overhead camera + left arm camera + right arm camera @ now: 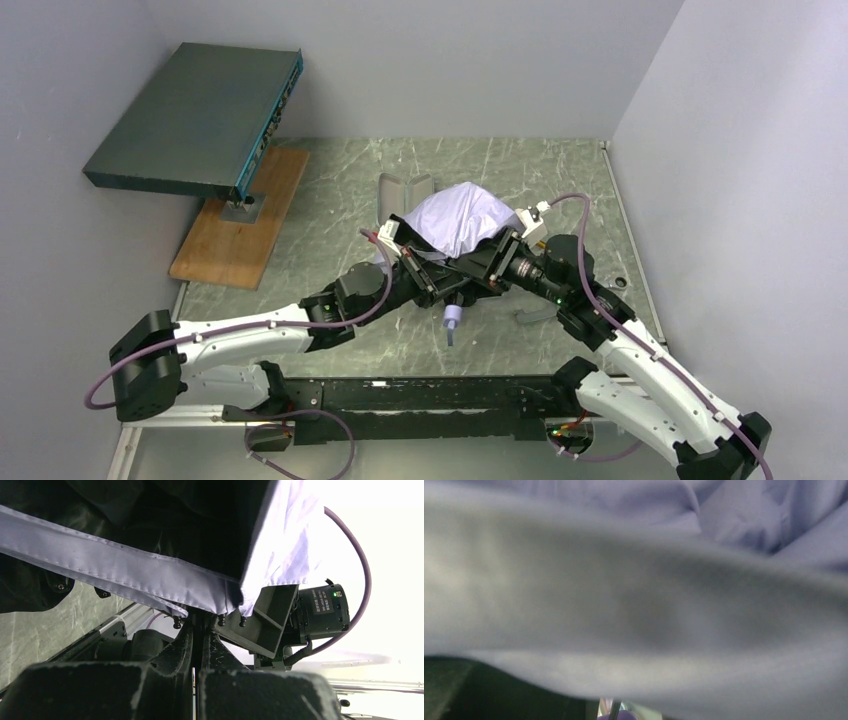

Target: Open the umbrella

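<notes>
Gray walls (420, 60) stood around a green stone table (570, 190). A dark flat box (195, 115) sat up on a stand over a wooden board (240, 225), well away to the left.

The umbrella (455, 220) was in the middle of the table, held up between the two arms. It was not open yet. Its pale cloth top (150, 575) hung in loose folds. Its small handle (452, 318) pointed back toward the robot, and the cloth end pointed toward the far wall. So its long line ran from near to far.

The left claw (198, 627) was pressed together, right under the little round rib tips at the cloth's edge. I could not tell if it pinched something thin. The right claw (488, 256) was tucked under the cloth, and cloth filled its own camera, but it was partly open. I could not tell if it was closing.

I think the job now was pushing the top open. To do it well, one claw should hold the stick firm. The other should slide straight along the stick toward the cloth end, slowly, and keep the folds from catching in its fingers.
</notes>
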Action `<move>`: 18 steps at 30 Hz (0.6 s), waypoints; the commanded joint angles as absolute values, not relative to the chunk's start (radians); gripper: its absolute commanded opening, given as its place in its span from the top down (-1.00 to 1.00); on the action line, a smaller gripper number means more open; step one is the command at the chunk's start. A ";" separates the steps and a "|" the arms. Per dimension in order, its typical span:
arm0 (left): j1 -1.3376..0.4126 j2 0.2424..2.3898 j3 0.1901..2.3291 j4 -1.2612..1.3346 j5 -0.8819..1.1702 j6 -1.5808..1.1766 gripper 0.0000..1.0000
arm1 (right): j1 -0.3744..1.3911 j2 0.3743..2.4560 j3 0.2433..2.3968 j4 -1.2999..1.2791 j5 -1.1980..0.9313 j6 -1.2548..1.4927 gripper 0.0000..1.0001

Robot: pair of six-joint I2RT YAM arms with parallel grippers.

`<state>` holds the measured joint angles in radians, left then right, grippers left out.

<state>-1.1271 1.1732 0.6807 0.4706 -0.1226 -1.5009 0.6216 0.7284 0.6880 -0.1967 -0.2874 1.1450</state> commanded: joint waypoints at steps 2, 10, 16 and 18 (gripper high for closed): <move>-1.131 1.166 0.740 0.676 -0.066 -1.483 1.00 | 0.627 0.750 0.703 -0.131 -0.249 1.133 0.40; -1.202 1.089 0.805 0.411 -0.053 -1.428 1.00 | 0.619 0.831 0.901 -0.325 -0.048 0.932 0.69; -1.348 0.989 0.758 0.228 -0.152 -1.413 1.00 | 0.514 0.942 1.071 -0.397 -0.031 0.803 0.69; -1.407 0.975 0.715 0.211 -0.185 -1.440 1.00 | 0.474 0.980 1.111 -0.400 -0.039 0.778 0.69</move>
